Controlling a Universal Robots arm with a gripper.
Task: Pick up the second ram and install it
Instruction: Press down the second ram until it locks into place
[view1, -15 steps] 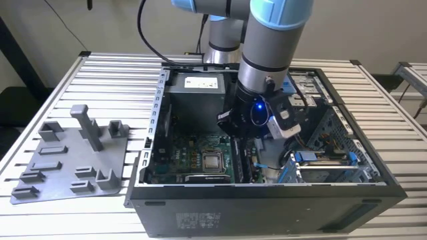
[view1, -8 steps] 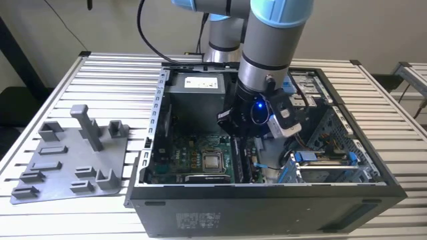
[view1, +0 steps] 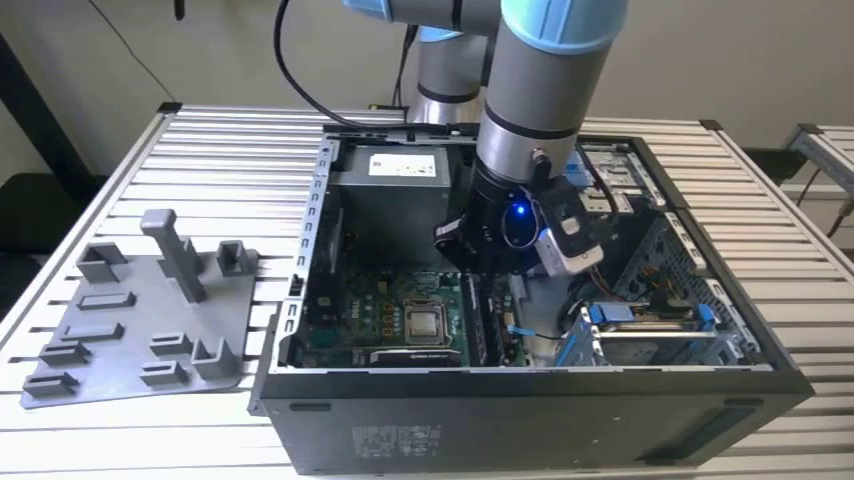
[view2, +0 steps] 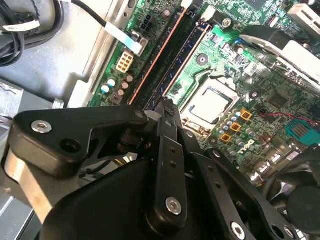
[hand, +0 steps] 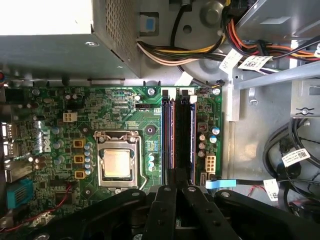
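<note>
We have our hand (hand: 178, 192) closed above the second ram (hand: 183, 137), which sits directly below it in its slot beside the processor socket (hand: 116, 163).

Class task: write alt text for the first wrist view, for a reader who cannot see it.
A black claw hovers at one end of a long, thin, blackish memory stick lying along the slots of a green motherboard. A square silver processor sits beside the slots, and a grey metal power-supply box lies beyond the board.
</note>
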